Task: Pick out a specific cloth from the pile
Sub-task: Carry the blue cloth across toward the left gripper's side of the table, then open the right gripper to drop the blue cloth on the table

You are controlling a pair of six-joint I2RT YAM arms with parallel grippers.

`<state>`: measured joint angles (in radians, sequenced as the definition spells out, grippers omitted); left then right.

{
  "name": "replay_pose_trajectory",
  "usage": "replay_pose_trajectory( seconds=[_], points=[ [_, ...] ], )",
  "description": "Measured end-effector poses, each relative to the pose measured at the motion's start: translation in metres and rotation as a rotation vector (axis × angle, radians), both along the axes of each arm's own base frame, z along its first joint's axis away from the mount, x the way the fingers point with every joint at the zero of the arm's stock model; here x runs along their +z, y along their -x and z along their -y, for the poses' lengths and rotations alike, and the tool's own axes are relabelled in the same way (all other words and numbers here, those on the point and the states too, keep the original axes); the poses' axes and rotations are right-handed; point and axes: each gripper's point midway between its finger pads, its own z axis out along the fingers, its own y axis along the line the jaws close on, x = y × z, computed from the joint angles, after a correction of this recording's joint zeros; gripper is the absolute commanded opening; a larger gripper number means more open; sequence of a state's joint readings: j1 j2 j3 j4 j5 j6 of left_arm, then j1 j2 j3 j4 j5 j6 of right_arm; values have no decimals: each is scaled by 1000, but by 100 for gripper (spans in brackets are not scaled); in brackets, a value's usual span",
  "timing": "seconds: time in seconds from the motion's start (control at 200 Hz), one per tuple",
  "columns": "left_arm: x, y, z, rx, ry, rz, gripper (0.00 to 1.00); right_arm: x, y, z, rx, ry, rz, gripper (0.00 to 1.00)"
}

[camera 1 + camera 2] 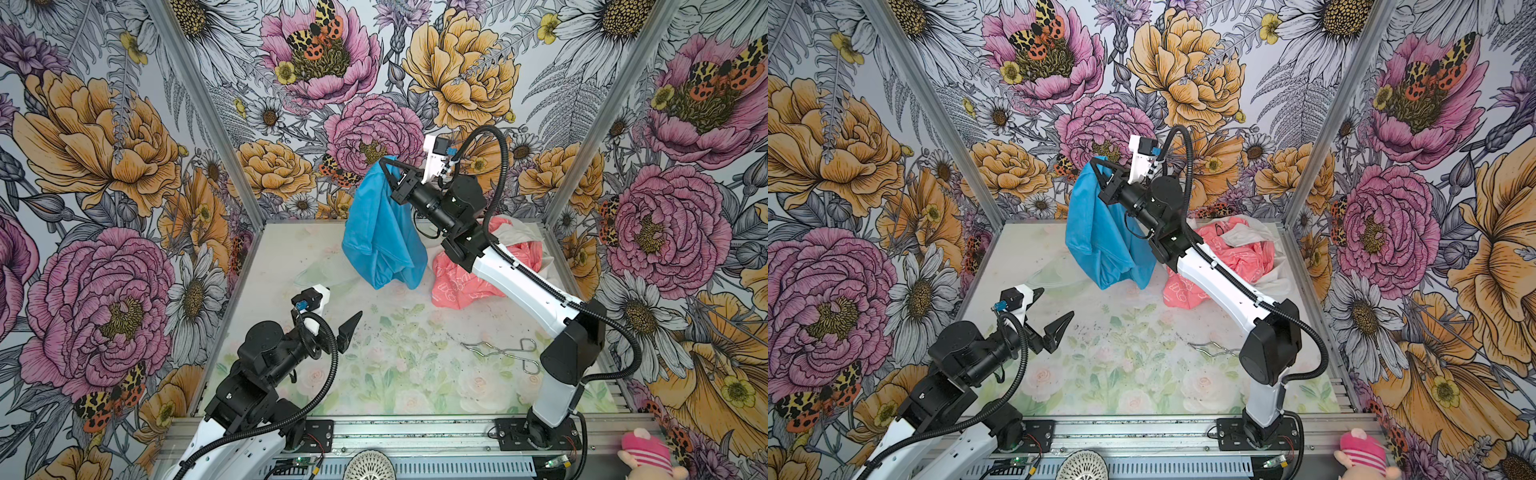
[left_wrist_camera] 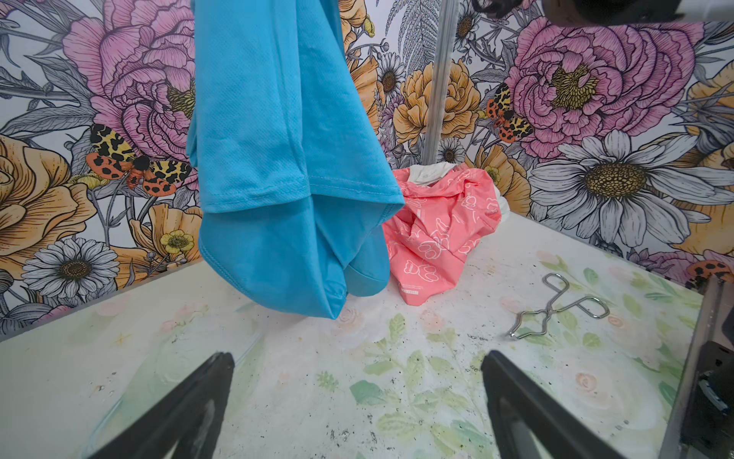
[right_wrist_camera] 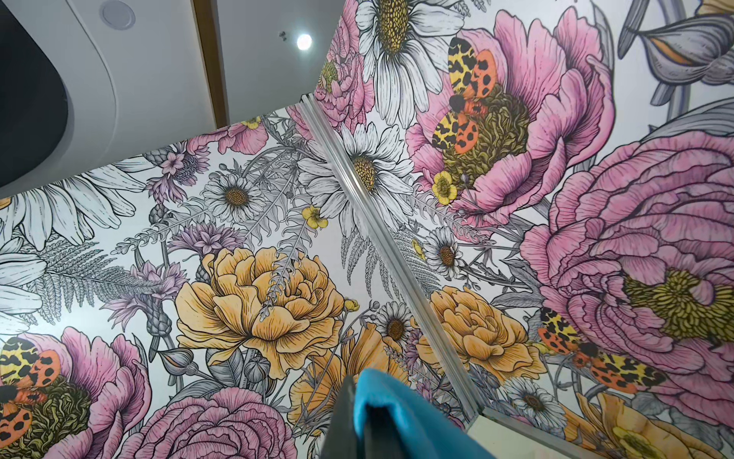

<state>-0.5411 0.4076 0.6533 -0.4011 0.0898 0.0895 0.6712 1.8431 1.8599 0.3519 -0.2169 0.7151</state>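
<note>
Hanging clear of the pile (image 1: 1225,257): the cloth (image 1: 380,232), falling in long folds above and beside that pile, on the side toward the left arm. Lower folds close to the table (image 1: 395,382); touching it or not, hard to tell. Pinched at its topmost bunch by the right gripper (image 1: 386,162), jaws pressed together on the fabric.

Probably light, thin and limp, judging by the fine knit and stitched hems seen from the left wrist. Unlikely to slip from a firm pinch, but apt to swing and sag. Best taken at a gathered bunch or along a hem. A second hold on the bottom hem looks sensible if spreading is wanted.

Spread wide and holding nothing: the left gripper (image 2: 357,359), well apart from the pile and aimed toward the hanging folds.

Counted:
- one blue cloth
- one pink printed cloth (image 2: 437,238)
- white fabric (image 1: 519,232) behind it, number of pieces unclear
- one pair of wire tongs (image 2: 550,309) on the pile's near side
- two grippers
</note>
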Motion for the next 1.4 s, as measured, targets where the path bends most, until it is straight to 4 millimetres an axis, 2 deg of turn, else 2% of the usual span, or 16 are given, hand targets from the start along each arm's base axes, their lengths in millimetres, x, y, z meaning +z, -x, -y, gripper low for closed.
replay_pose_trajectory(
  seconds=[0.18,0.325,0.42,0.581,0.811,0.936,1.006,1.116,1.191,1.291,1.396],
  points=[
    [1,1,0,0,2,3,99,-4,-16,-29,43,-22,-2,0],
    [2,1,-1,0,4,6,99,-17,-29,-57,97,-33,-22,0],
    [2,1,-1,0,4,6,99,-31,-39,-76,135,-26,-47,0],
    [2,1,-1,1,3,6,99,-67,-49,-107,201,0,-114,0],
    [2,0,-2,11,2,7,99,-143,-60,-135,258,102,-270,0],
    [2,0,-3,15,2,7,99,-199,-63,-141,262,180,-389,0],
    [2,0,-3,15,2,7,99,-244,-63,-139,248,238,-481,11],
    [2,0,-3,16,3,8,99,-327,-56,-131,222,361,-639,37],
    [2,0,-3,17,2,8,99,-369,-50,-121,207,425,-725,50],
    [1,-1,-4,20,2,8,99,-400,-40,-110,198,483,-781,65],
    [1,-1,-4,23,1,8,99,-405,-31,-97,177,517,-800,74]
  ],
)
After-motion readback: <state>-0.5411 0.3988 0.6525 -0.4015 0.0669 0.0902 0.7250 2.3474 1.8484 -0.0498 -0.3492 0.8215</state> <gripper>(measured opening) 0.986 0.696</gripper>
